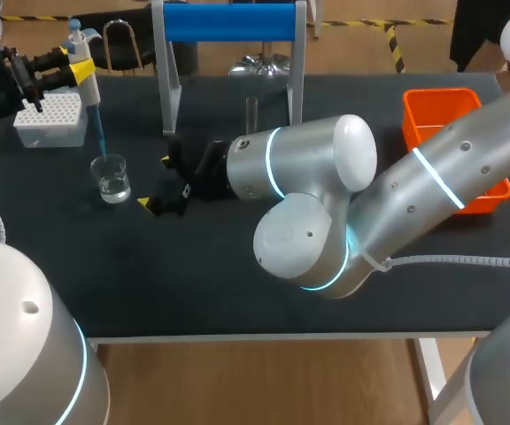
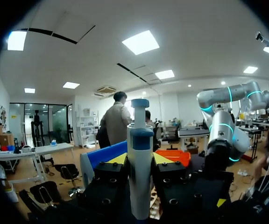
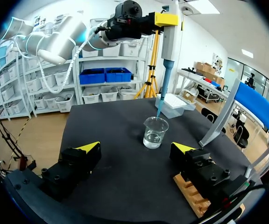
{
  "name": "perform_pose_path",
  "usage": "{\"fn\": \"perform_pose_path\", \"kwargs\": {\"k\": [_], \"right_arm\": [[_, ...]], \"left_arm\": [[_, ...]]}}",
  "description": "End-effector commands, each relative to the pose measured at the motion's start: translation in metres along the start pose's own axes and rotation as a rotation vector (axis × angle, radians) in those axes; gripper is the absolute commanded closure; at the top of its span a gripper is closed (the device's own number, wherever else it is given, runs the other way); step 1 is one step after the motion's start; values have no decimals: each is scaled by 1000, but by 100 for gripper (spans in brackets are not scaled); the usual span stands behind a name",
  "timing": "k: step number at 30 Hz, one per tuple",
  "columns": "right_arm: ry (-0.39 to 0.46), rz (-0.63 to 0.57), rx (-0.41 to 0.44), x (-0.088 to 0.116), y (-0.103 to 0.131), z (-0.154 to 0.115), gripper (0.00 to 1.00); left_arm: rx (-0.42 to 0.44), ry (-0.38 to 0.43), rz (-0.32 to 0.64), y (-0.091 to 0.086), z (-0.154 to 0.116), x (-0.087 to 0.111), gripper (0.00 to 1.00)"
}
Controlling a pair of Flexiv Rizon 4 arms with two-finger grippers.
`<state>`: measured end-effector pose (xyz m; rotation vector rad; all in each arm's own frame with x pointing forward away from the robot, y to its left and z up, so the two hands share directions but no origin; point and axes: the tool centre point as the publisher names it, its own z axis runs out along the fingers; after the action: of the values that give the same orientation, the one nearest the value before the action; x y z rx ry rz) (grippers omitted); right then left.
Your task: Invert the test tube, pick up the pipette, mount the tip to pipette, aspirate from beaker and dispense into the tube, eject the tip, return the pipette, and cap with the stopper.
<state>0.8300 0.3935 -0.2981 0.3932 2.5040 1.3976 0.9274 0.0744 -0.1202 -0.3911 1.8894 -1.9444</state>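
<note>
The left fingers (image 1: 81,69) grip the pipette (image 1: 85,84) upright, its blue tip (image 1: 99,133) just at the beaker's mouth, seemingly to aspirate, while the right fingers (image 3: 88,148) sit spread open low over the counter (image 1: 193,283) nearby, the tube (image 1: 251,113) standing behind that arm.

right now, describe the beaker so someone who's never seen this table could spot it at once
From the blue-topped frame at the back of the table, look left to the white tip box. Just in front of it stands the beaker: the only clear glass cup, holding a little liquid, with a blue pipette tip pointing down at it.
</note>
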Motion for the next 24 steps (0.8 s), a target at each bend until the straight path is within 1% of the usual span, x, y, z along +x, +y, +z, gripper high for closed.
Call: {"fn": "perform_pose_path", "kwargs": {"k": [1,10,15,19,24], "right_arm": [[-3,1,0,1,0,0,0],[-3,1,0,1,0,0,0],[-3,1,0,1,0,0,0],[-3,1,0,1,0,0,0],[-3,1,0,1,0,0,0]], "left_arm": [[-6,8,4,10,0,-4,100],[5,8,1,26,-3,-12,100],[26,20,-7,35,-2,-11,100],[30,34,-12,43,1,-9,100],[36,36,-15,50,-1,-8,100]]}}
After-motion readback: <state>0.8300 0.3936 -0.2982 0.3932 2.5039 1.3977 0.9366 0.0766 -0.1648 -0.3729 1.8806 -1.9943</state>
